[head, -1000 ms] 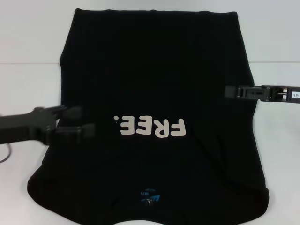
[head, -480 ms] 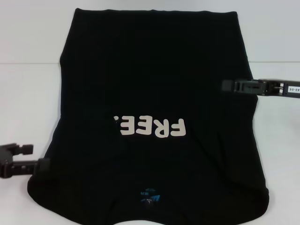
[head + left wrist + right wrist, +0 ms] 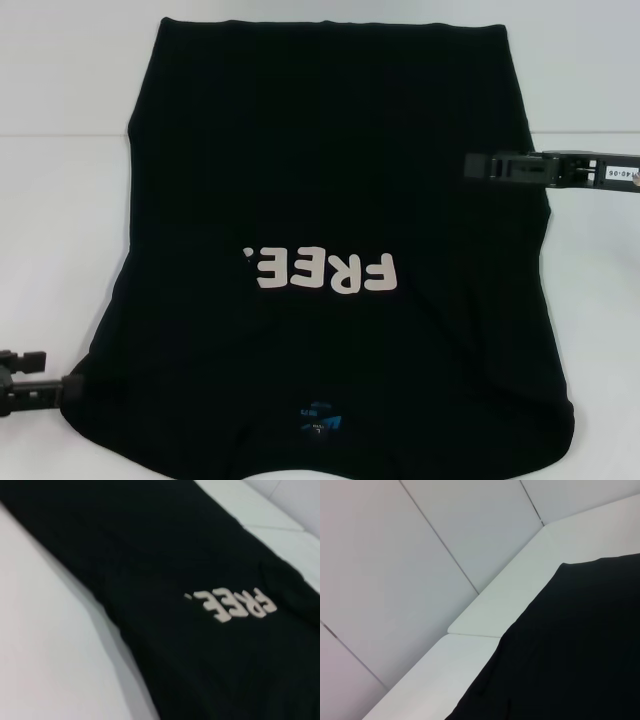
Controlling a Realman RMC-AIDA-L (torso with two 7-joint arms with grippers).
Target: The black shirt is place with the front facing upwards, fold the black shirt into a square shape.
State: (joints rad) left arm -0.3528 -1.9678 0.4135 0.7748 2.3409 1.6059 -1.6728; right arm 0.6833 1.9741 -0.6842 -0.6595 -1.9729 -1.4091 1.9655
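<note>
Head view shows the black shirt (image 3: 330, 240) lying across my white tabletop (image 3: 60, 200), its sleeves apparently turned in, the pale lettering (image 3: 320, 272) up and the blue neck label (image 3: 318, 422) nearest me. The lengthwise folds to a square are left, I judge. My left pincer (image 3: 45, 380), spread, sits at the near left edge; my right pincer (image 3: 480, 168) hovers over the right edge, its grip I cannot tell. Cloth looks soft, matte, limp.

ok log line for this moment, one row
black shirt: flat on white table, print up, sleeves folded in | left gripper: at shirt's near-left corner | right gripper: over shirt's right edge
</note>
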